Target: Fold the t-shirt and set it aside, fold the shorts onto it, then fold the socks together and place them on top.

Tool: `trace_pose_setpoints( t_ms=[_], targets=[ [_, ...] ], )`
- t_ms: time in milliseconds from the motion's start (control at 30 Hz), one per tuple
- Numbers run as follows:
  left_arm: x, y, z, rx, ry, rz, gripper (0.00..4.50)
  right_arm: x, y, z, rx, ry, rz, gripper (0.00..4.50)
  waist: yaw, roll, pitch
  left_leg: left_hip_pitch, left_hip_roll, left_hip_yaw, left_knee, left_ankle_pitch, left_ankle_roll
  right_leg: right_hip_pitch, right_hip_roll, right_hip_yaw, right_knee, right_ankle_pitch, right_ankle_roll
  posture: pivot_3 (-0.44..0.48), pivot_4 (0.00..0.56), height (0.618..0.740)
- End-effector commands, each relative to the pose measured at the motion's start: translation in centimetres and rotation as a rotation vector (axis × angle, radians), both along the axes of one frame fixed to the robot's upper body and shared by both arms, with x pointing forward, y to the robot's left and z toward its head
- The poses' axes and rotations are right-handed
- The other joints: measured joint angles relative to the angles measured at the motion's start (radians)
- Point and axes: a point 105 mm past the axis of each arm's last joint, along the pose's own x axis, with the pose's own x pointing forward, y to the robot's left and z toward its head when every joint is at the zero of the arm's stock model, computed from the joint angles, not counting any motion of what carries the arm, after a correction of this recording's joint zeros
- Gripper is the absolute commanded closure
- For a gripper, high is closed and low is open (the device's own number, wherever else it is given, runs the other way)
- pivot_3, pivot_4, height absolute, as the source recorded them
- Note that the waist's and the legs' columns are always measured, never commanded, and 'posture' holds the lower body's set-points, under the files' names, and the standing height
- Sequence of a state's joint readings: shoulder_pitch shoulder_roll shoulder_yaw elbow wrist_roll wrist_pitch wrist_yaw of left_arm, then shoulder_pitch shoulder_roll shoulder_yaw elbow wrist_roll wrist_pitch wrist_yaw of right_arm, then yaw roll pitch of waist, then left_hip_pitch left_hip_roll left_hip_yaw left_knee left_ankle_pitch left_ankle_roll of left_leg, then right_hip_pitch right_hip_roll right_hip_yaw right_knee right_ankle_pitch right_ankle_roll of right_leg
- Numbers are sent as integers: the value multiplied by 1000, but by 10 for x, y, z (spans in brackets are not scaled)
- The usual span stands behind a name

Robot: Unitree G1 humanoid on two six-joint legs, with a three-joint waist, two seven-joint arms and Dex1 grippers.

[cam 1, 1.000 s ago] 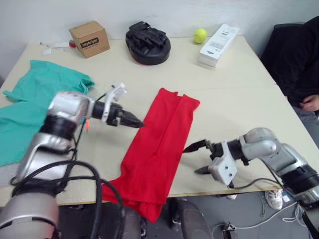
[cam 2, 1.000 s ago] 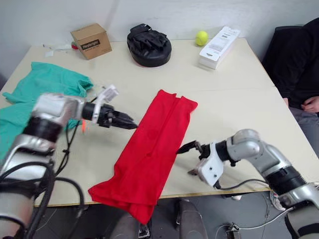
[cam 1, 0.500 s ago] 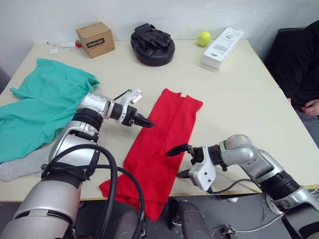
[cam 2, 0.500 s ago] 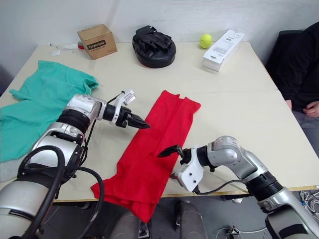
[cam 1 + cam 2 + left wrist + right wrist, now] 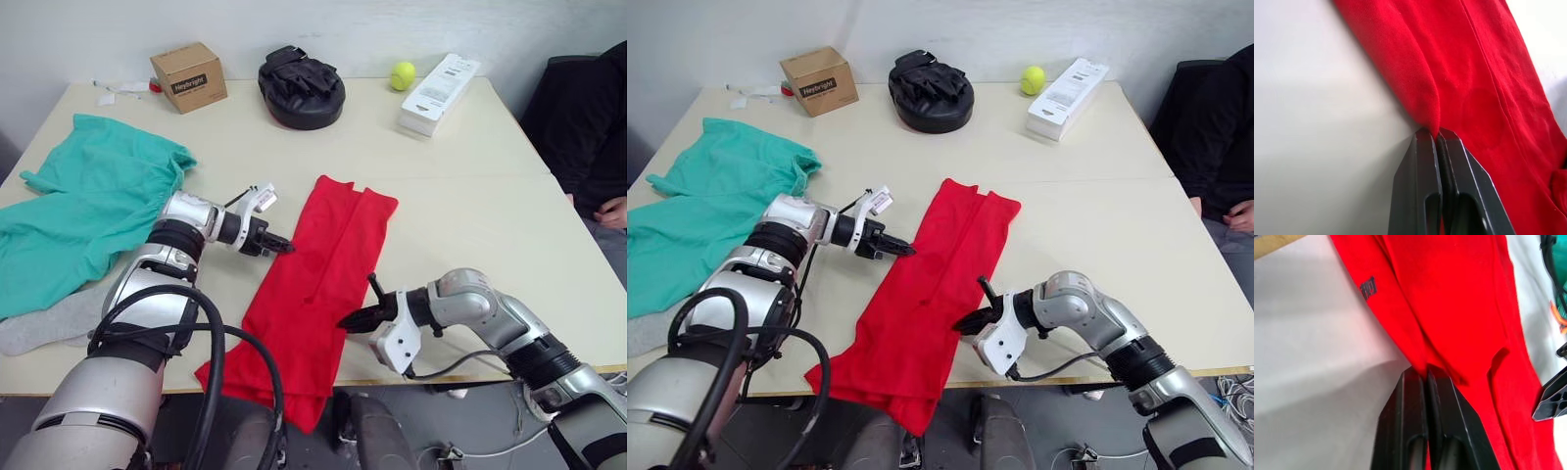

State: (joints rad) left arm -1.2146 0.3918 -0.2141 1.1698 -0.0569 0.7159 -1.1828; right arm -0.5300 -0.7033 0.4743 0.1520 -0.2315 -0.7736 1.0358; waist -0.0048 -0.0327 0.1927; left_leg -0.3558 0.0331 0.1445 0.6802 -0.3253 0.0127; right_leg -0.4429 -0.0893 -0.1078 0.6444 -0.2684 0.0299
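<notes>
Folding of the t-shirt (image 5: 318,294), a long red strip across my table (image 5: 470,196), is the step in hand: my left gripper (image 5: 1437,134) and right gripper (image 5: 1422,372) each pinch an opposite long edge, so next I judge a synchronized shift and turn to straighten the strip on the table, while shorts (image 5: 83,206) and socks (image 5: 39,328) wait to my left.

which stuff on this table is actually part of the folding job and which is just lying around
Part of the job:
- t-shirt, folded into a long strip, both grippers shut on its edges
- shorts, spread at the table's left
- socks, near edge, below the shorts
- left gripper
- right gripper

Just lying about:
- cardboard box
- black padded mitt
- tennis ball
- white carton
</notes>
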Motion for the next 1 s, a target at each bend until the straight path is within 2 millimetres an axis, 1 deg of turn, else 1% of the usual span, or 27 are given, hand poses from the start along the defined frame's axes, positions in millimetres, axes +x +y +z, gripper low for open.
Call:
trace_pose_setpoints(
  t_ms=[33, 100, 167, 233, 300, 400, 433, 567, 633, 767, 867, 967, 1000],
  targets=[
    [-6, 21, -17, 57, 47, 43, 4500, 4, -11, 8, -8, -42, 19, 4464, -1, 0, 0, 0, 0, 0, 0, 0, 0, 0, 0, 0, 0, 0, 0, 0, 150, 740],
    [-7, 29, -16, 52, 47, 71, 4500, 5, -15, 10, -18, -56, 38, 4464, -7, 0, 0, 0, 0, 0, 0, 0, 0, 0, 0, 0, 0, 0, 0, 0, 150, 740],
    [-4, 39, -13, 73, -20, 104, 4500, 11, -18, 13, -17, -74, 49, 4464, -17, 0, 0, 0, 0, 0, 0, 0, 0, 0, 0, 0, 0, 0, 0, 0, 150, 740],
    [-10, 42, -7, 47, -35, 132, 4500, 18, -19, 15, -13, -93, 53, 4464, -27, 0, 0, 1, 1, 0, -1, 0, 0, 0, 0, 1, 1, 0, 0, 0, 150, 740],
    [-25, 41, -2, 12, -42, 143, 4500, 25, -22, 14, -33, -118, 66, 4464, -35, 0, 0, 1, 2, 1, -1, 0, -1, 0, 0, 1, 1, 0, -1, 0, 150, 740],
    [-48, 44, -4, 27, -79, 179, 4500, 30, -25, 12, -58, -138, 104, 4464, -41, 0, 0, 2, 3, 1, -2, 0, -2, -1, 1, 2, 3, -1, -2, 0, 150, 740],
    [-51, 47, -5, 32, -103, 209, 4500, 31, -23, 11, -53, -136, 117, 4464, -41, 0, 0, 2, 3, 1, -2, -1, -3, -1, 1, 2, 2, -2, -3, 0, 150, 740],
    [-52, 61, -2, 31, -158, 367, 4500, 24, -14, 10, -37, -131, 197, 4464, -28, 0, 0, 2, 3, 1, 0, -1, -3, -1, 1, 2, 3, -2, -3, 0, 150, 740],
    [-52, 65, 2, 23, -177, 416, 4500, 21, -10, 8, -35, -131, 236, 4464, -26, 0, 0, 2, 3, 1, 1, -1, -3, -1, 1, 2, 3, -2, -3, 0, 150, 740],
    [-54, 63, 10, -15, -217, 452, 4500, 15, 0, 6, -23, -131, 302, 4464, -24, 0, 0, 2, 3, 1, 0, -1, -3, -1, 1, 2, 4, -2, -3, 0, 150, 740],
    [-54, 60, 9, -31, -215, 450, 4500, 18, 6, 8, 0, -120, 288, 4464, -24, 0, 0, 2, 3, 1, 0, -1, -3, -1, 1, 2, 3, -2, -3, 0, 150, 740],
    [-55, 64, 8, -32, -217, 444, 3851, 22, 6, 11, 16, -90, 246, 3851, -24, 0, 0, 2, 3, 1, 0, -1, -3, -1, 1, 2, 3, -2, -3, 0, 150, 740],
    [-56, 65, 9, -24, -236, 432, 3534, 21, 5, 13, 25, -91, 245, 3498, -24, 0, 0, 2, 3, 1, 0, -1, -3, -1, 1, 2, 3, -2, -3, 0, 150, 740]
  ],
)
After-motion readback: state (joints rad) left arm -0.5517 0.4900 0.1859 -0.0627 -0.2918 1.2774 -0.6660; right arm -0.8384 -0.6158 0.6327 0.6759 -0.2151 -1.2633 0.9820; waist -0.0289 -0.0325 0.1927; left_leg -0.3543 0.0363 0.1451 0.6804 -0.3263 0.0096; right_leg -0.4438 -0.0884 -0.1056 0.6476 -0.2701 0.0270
